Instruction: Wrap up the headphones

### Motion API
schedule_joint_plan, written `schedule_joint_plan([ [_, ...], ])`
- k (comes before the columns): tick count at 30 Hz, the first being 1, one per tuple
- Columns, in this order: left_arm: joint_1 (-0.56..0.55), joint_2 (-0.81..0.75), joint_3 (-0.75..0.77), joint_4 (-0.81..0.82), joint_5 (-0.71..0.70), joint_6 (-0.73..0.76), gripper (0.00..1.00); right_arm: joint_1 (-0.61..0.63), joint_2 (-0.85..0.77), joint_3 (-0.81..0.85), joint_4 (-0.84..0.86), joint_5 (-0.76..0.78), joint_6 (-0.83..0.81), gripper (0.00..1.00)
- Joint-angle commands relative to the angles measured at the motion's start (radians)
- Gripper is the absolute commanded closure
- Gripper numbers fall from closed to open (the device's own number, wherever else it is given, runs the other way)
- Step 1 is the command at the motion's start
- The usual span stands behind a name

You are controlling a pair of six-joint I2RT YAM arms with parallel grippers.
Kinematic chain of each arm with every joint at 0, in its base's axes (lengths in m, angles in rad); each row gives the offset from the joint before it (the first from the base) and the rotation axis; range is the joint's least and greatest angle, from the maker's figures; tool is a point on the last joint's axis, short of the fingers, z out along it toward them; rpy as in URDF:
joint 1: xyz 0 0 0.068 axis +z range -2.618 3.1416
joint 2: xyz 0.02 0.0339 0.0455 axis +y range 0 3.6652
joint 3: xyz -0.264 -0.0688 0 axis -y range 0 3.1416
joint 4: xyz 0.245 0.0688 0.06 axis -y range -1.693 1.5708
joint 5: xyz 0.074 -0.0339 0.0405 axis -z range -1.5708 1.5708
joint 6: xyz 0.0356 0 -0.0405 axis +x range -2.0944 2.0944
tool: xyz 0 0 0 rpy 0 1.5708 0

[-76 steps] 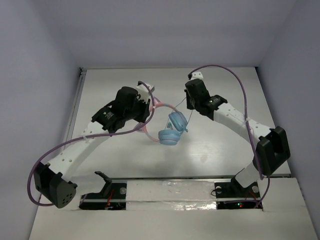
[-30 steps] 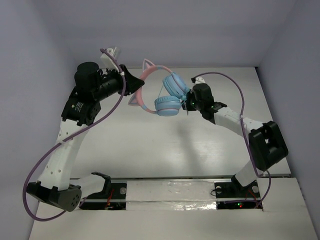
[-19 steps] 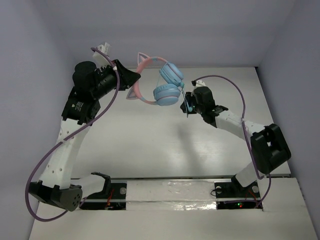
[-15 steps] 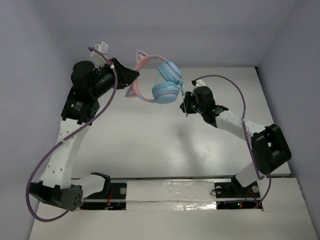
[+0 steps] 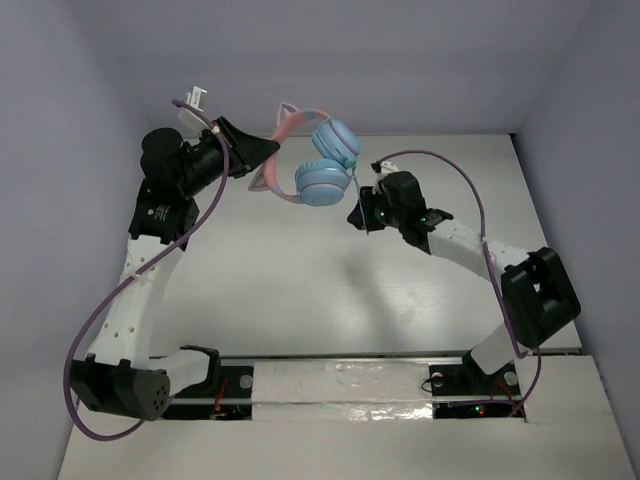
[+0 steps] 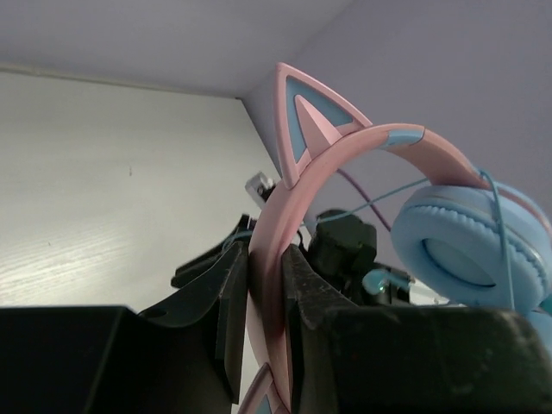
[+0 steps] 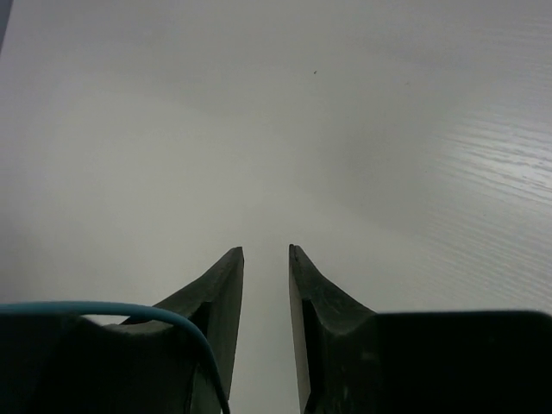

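The headphones hang in the air: pink cat-ear headband (image 5: 284,128), two light-blue ear cups (image 5: 320,182). My left gripper (image 5: 262,152) is raised high at the back left and is shut on the headband (image 6: 345,155); its jaws (image 6: 267,254) pinch the band. An ear cup (image 6: 470,250) shows to the right, with the thin blue cable (image 6: 503,233) across it. My right gripper (image 5: 356,217) sits just right of and below the ear cups. In the right wrist view its jaws (image 7: 266,252) stand slightly apart with nothing between them. The cable (image 7: 129,308) drapes over the outside of its left finger.
Thick purple robot cables (image 5: 450,162) loop over both arms. The white table (image 5: 300,290) lies below, with grey walls at the back and sides. The arm bases (image 5: 200,375) stand at the near edge.
My left arm has carried the headphones further up and to the back left. My right gripper has moved left and nearer, below the ear cups.
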Motion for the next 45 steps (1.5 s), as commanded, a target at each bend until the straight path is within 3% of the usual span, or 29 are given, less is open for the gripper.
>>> schedule_joint_plan([
  [1,-0.008,-0.06,-0.038,0.125,0.054,-0.054,1.0,0.012,0.019,0.159,-0.077,-0.059,0.034,0.66],
  [2,-0.008,-0.068,-0.053,0.122,0.067,-0.054,1.0,0.021,0.03,0.181,-0.129,0.078,0.036,0.57],
  [5,0.013,-0.083,-0.063,0.108,0.1,-0.062,1.0,0.021,0.074,0.223,-0.168,0.078,0.021,0.36],
  [8,0.013,-0.074,-0.023,0.036,0.061,-0.019,1.0,0.021,0.054,0.181,-0.122,0.15,0.045,0.26],
  [11,0.013,-0.078,-0.032,-0.022,0.006,0.043,1.0,0.0,-0.001,0.184,-0.101,0.19,0.074,0.24],
  [15,0.013,-0.098,-0.078,-0.116,-0.065,0.117,1.0,-0.038,-0.096,0.218,-0.107,0.213,0.082,0.28],
  [16,0.027,-0.103,-0.081,-0.119,-0.068,0.117,1.0,-0.038,-0.105,0.232,-0.128,0.19,0.053,0.24],
  [17,0.027,-0.104,-0.086,-0.116,-0.056,0.117,1.0,-0.038,-0.095,0.253,-0.201,0.152,0.03,0.03],
  [18,0.039,-0.104,-0.081,-0.112,-0.049,0.111,1.0,-0.038,-0.081,0.272,-0.246,0.143,0.01,0.01],
  [22,0.062,-0.082,-0.041,-0.062,-0.002,0.064,1.0,-0.049,-0.09,0.176,-0.199,0.169,0.022,0.0],
  [27,0.096,-0.029,0.032,-0.027,-0.001,0.024,1.0,-0.07,-0.148,0.026,-0.09,0.052,0.079,0.0],
  [31,0.096,-0.011,-0.007,-0.016,0.014,0.032,1.0,-0.092,-0.274,-0.012,-0.038,0.124,0.148,0.01],
  [34,0.096,-0.012,-0.055,-0.019,-0.005,0.05,1.0,-0.092,-0.309,0.016,-0.044,0.205,0.14,0.1],
  [36,0.096,-0.016,-0.063,-0.045,-0.03,0.077,1.0,-0.092,-0.352,0.025,-0.056,0.238,0.119,0.24],
  [37,0.096,-0.019,-0.064,-0.053,-0.041,0.087,1.0,-0.092,-0.39,0.037,-0.059,0.233,0.084,0.34],
  [38,0.096,-0.022,-0.069,-0.059,-0.053,0.096,1.0,-0.092,-0.413,0.04,-0.056,0.217,0.062,0.62],
  [41,0.096,-0.026,-0.095,-0.065,-0.058,0.113,1.0,-0.092,-0.467,0.065,-0.051,-0.007,-0.036,0.96],
  [42,0.096,-0.026,-0.113,-0.058,-0.056,0.113,1.0,-0.092,-0.492,0.074,-0.05,-0.12,-0.047,1.0],
  [45,0.096,-0.031,-0.153,-0.05,-0.053,0.117,1.0,-0.092,-0.527,0.101,-0.041,-0.25,-0.044,0.99],
])
